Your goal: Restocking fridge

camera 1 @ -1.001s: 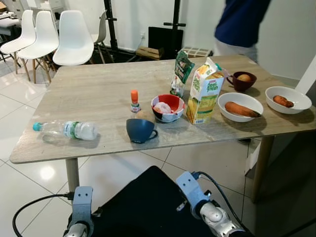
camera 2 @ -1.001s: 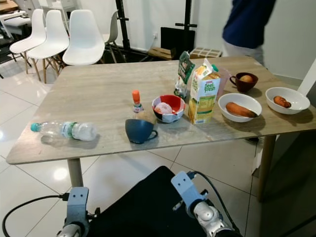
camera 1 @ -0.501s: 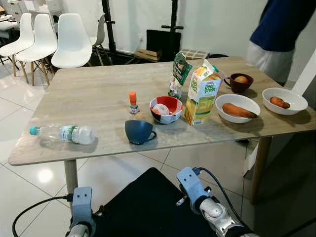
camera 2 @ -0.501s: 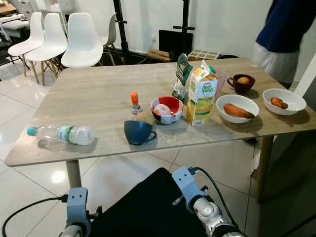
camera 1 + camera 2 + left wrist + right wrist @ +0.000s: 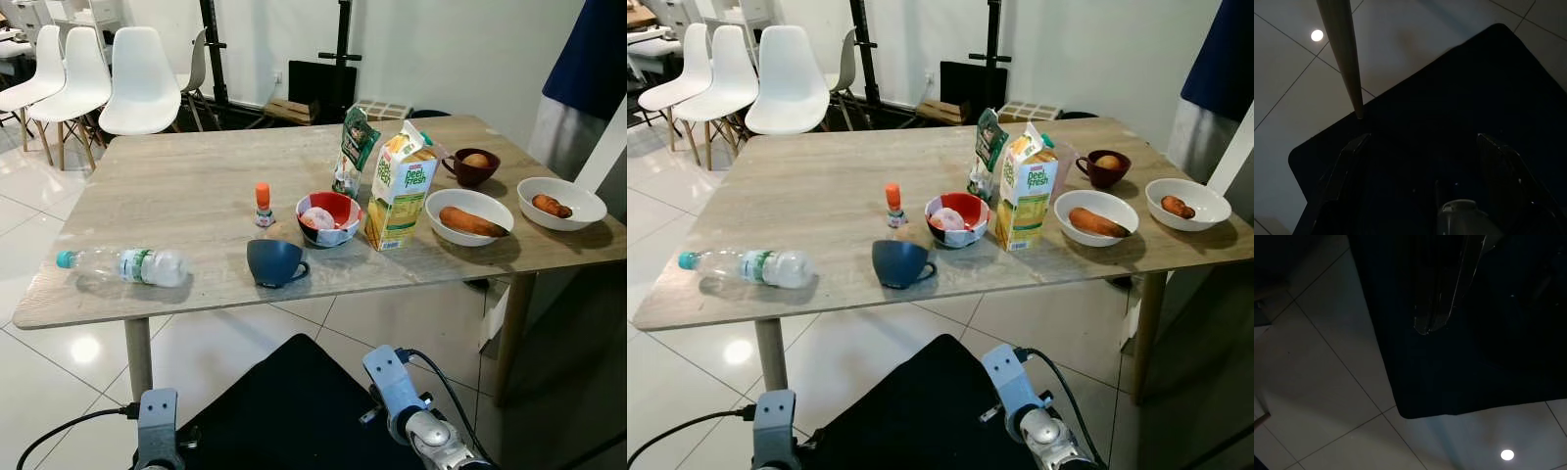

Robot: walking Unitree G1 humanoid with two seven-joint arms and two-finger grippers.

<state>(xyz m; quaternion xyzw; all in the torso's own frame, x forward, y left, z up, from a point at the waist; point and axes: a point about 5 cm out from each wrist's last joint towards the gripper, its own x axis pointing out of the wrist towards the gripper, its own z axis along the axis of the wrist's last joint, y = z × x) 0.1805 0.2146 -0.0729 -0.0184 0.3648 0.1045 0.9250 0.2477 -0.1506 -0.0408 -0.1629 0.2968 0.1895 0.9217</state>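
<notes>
On the wooden table [image 5: 176, 186] lie a clear water bottle [image 5: 122, 264] on its side, a blue cup [image 5: 274, 262], a small orange-capped bottle [image 5: 263, 204], a red bowl [image 5: 329, 216], an upright juice carton [image 5: 400, 186] and a green bag [image 5: 355, 147]. A white bowl [image 5: 468, 215] holds a carrot. Both arms hang low in front of the table, left arm [image 5: 157, 441] and right arm [image 5: 411, 426]. My left gripper [image 5: 1422, 161] is open over a black surface, holding nothing. The right wrist view is dark, showing glossy fingers [image 5: 1444, 298] above the black surface, with floor tiles beside it.
A brown cup [image 5: 475, 164] and a second white bowl [image 5: 559, 202] sit at the table's right end. A person [image 5: 588, 88] stands beyond that corner. White chairs [image 5: 137, 83] stand at the back left. Tiled floor lies between me and the table.
The person has walked to the right, past the table's corner. The camera and my arms have shifted slightly; the table items stay as they were.
</notes>
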